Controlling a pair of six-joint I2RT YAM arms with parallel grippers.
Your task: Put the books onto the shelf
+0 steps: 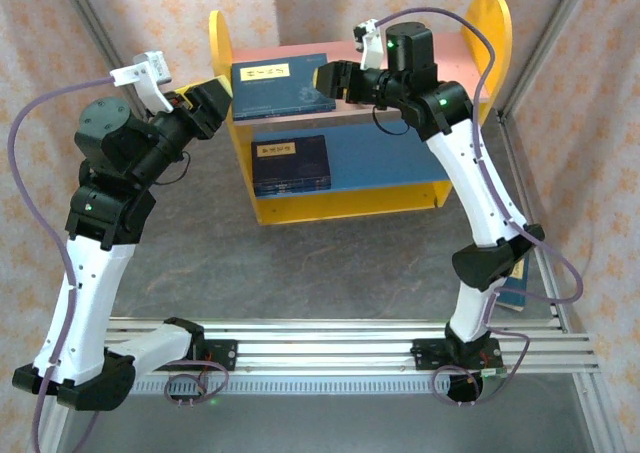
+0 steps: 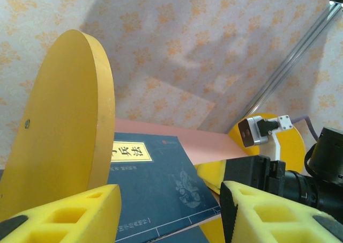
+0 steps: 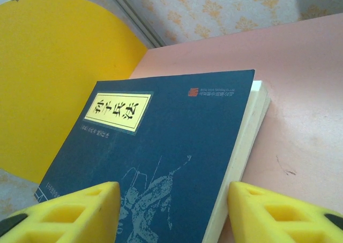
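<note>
Shelf (image 1: 222, 43): yellow side panels, pink upper board (image 1: 300, 53), blue lower board (image 1: 390, 153), yellow base (image 1: 350, 205).
Books (image 1: 280, 85): dark navy covers, cream page edges. Yellow label (image 3: 115, 111) with black characters, small red mark (image 3: 192, 91), pale line drawing low on the cover.
Right gripper (image 3: 174, 189): bright yellow foam pads (image 3: 69, 213).
Arms (image 1: 475, 193): white links, black joints, green lights.
Cables (image 1: 30, 123): lilac.
Table (image 1: 300, 263): grey.
Walls (image 1: 40, 33): cream with an orange floral repeat.
</note>
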